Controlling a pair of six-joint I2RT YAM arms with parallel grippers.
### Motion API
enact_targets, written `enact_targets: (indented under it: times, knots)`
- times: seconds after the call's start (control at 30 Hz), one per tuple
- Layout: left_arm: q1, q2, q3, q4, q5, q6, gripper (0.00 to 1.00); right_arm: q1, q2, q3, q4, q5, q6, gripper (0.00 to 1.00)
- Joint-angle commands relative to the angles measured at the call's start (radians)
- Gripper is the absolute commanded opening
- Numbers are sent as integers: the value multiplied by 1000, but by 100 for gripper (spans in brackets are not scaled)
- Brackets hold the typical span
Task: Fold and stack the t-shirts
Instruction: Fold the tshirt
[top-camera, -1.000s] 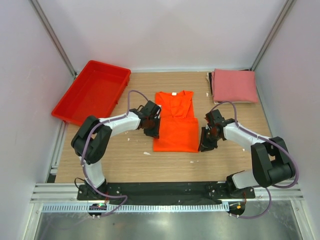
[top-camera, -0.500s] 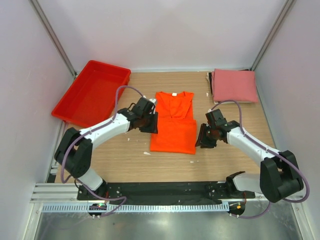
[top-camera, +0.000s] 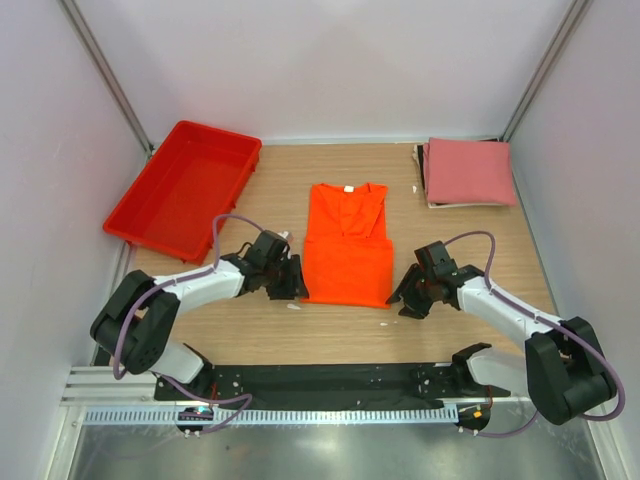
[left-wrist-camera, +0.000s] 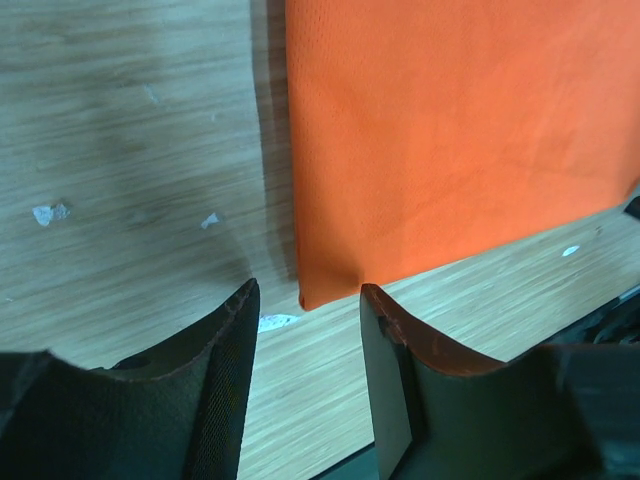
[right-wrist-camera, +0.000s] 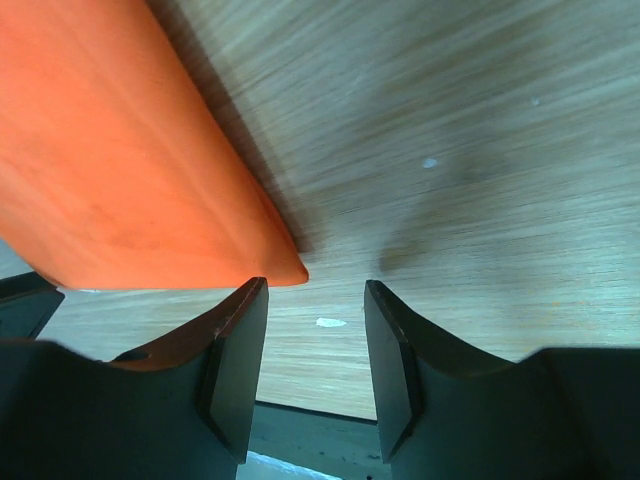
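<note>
While the top view looks down, the orange shirt (top-camera: 345, 245) lies folded flat mid-way across the table (top-camera: 250, 322), the pink shirt (top-camera: 468, 172) far right; left gripper (top-camera: 287, 280) and right gripper (top-camera: 408, 297) flank the orange one's near corners. Left wrist: jaws parted, empty, near-left corner between them. Right wrist: parted, empty, beside the near-right corner
</note>
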Motion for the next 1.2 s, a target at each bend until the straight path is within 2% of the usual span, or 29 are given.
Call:
enact_targets:
  times: [0.0,0.17,0.43,0.6,0.67,0.77,0.8,0.83,0.97,1.0,1.07,1.17]
  knots:
    - [6,-28,-12,135,18,-63,46,7,-24,-18,62,18,101,49]
    - [6,-14,-43,147,-11,-65,43,6,-30,-60,112,11,136,49]
    - [5,-17,-67,147,-18,-65,32,9,-58,-94,138,17,167,45]
    - [5,-11,-54,127,-27,-60,18,10,-61,-129,190,2,195,42]
    - [5,-8,-49,113,-34,-52,14,10,-57,-141,218,-4,199,36]
    - [5,-14,-29,67,-48,-33,7,9,-43,-131,198,18,180,10]
    - [5,-21,-20,49,-57,-17,7,10,-44,-126,191,25,170,1]
    - [5,-32,-6,11,-68,-9,8,10,-49,-123,181,31,167,1]
    - [5,-107,2,-58,-94,12,31,16,-107,-121,160,43,160,1]
    - [5,-136,-9,-54,-84,1,34,21,-113,-123,157,48,158,1]
    - [5,-167,-76,29,-41,-78,38,24,-127,-126,155,48,155,1]
    - [5,-163,-142,151,-21,-134,39,26,-130,-138,164,46,155,1]
